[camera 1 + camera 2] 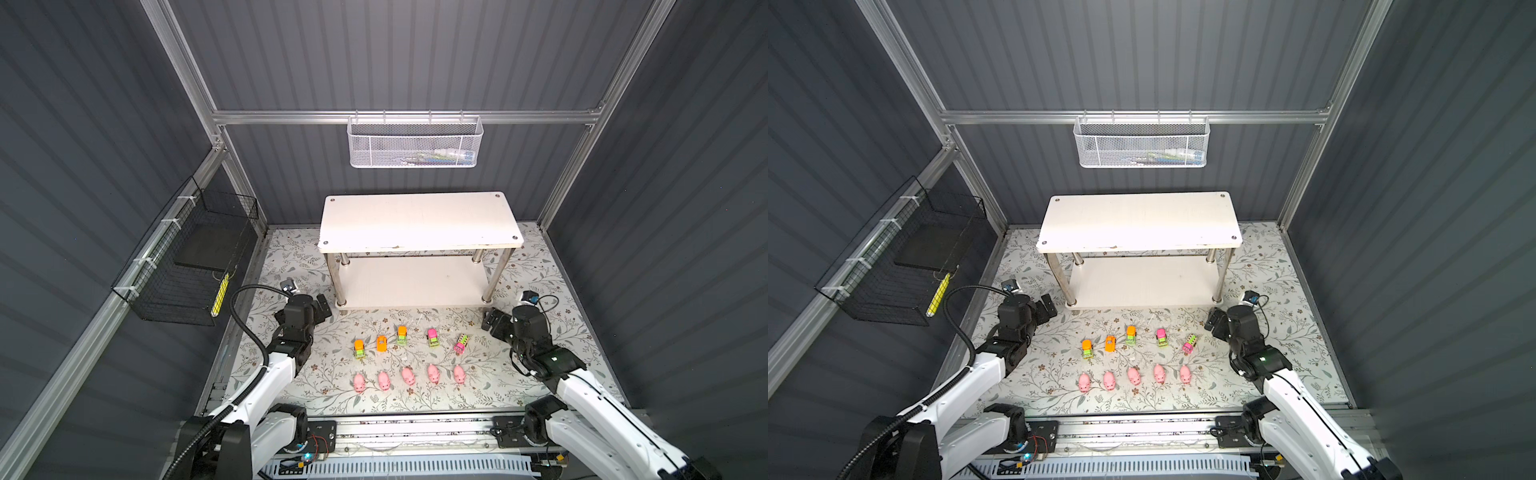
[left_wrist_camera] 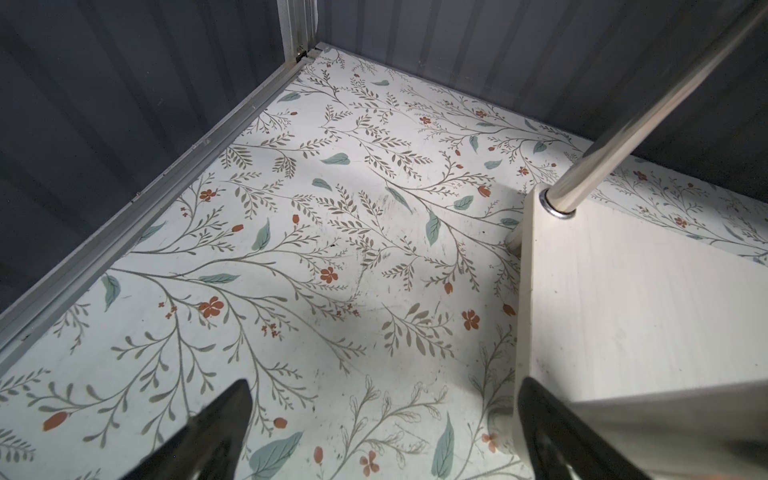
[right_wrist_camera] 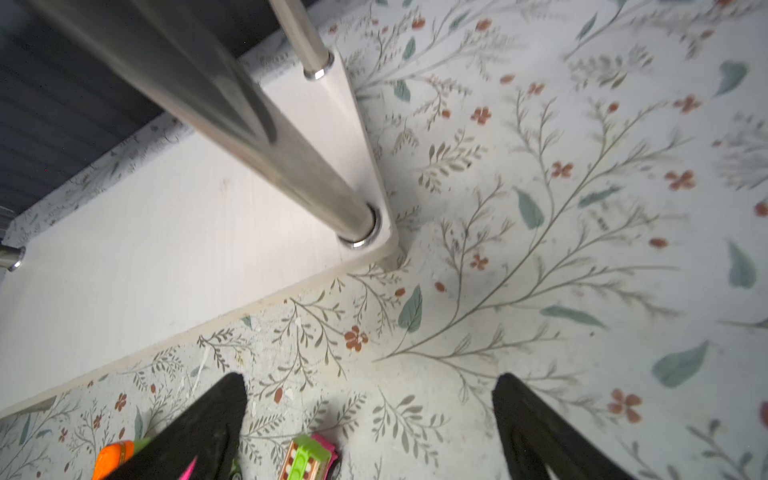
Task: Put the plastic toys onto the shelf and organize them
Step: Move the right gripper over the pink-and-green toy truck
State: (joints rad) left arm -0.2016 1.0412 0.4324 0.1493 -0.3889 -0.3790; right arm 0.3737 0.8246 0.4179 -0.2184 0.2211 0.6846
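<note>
Sitting nearest the robot, five pigs (image 1: 408, 376) are lining a row on the mat (image 1: 498, 395); five vehicles (image 1: 402, 336) are lining a second row just behind. Left gripper (image 1: 322, 305) and right gripper (image 1: 490, 318) are hovering beyond them at the front corners of the shelf (image 1: 417, 222), both spread wide, holding nothing. The pink-and-green truck (image 1: 460, 344) is lying nearest the right gripper, back toward the robot and inward, long axis slanted. The shelf is standing bare at the rear.
</note>
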